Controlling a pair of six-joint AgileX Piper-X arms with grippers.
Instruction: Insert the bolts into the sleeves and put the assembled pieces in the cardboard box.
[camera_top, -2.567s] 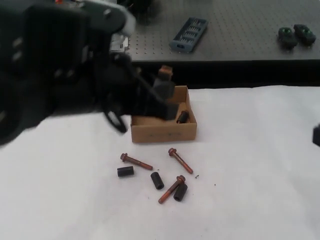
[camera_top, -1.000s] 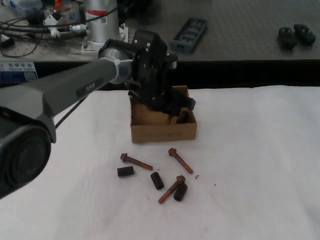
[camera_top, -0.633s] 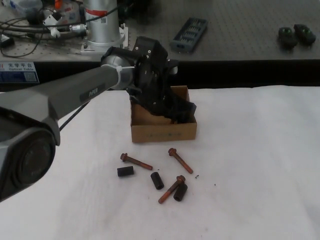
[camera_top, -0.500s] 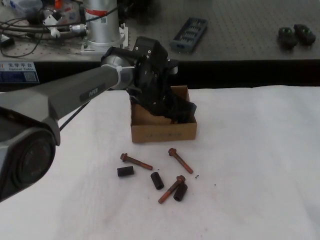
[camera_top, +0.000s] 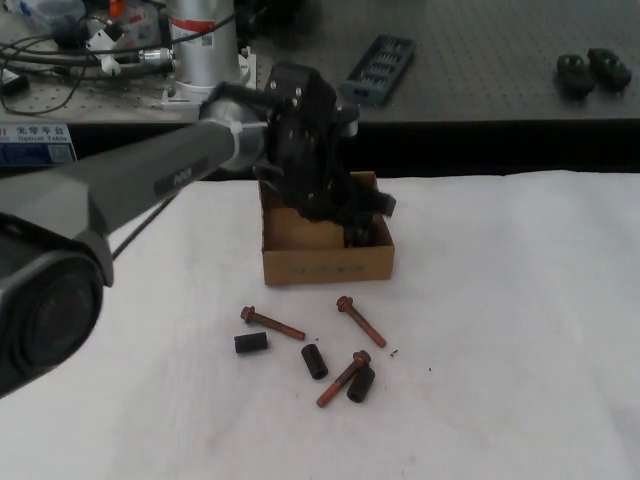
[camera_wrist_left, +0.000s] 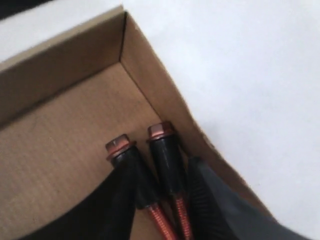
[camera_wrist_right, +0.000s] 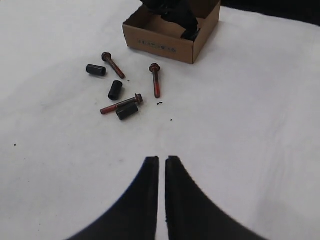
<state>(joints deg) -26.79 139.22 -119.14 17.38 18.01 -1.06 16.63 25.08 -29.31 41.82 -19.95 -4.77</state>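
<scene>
My left gripper (camera_top: 366, 214) hangs in the right end of the cardboard box (camera_top: 327, 266). Its fingers stand open in the left wrist view around two assembled pieces (camera_wrist_left: 165, 160), orange bolts in black sleeves, which lie side by side against the box wall (camera_wrist_left: 150, 85). Three loose bolts (camera_top: 272, 323) (camera_top: 360, 320) (camera_top: 342, 378) and three black sleeves (camera_top: 251, 343) (camera_top: 314, 361) (camera_top: 361, 384) lie on the white cloth in front of the box. My right gripper (camera_wrist_right: 162, 165) is shut and empty over the cloth, well short of the loose bolts (camera_wrist_right: 155, 80) and the box (camera_wrist_right: 160, 47).
Behind the white cloth is a dark perforated bench with a blue rack (camera_top: 378, 68), two green-and-black parts (camera_top: 592, 70), a metal post (camera_top: 205, 45) and cables. The left arm's long link (camera_top: 130, 185) crosses the cloth's left side.
The left gripper came over the box, dipped into it, and has now risen slightly. The loose bolts and sleeves have not moved.
</scene>
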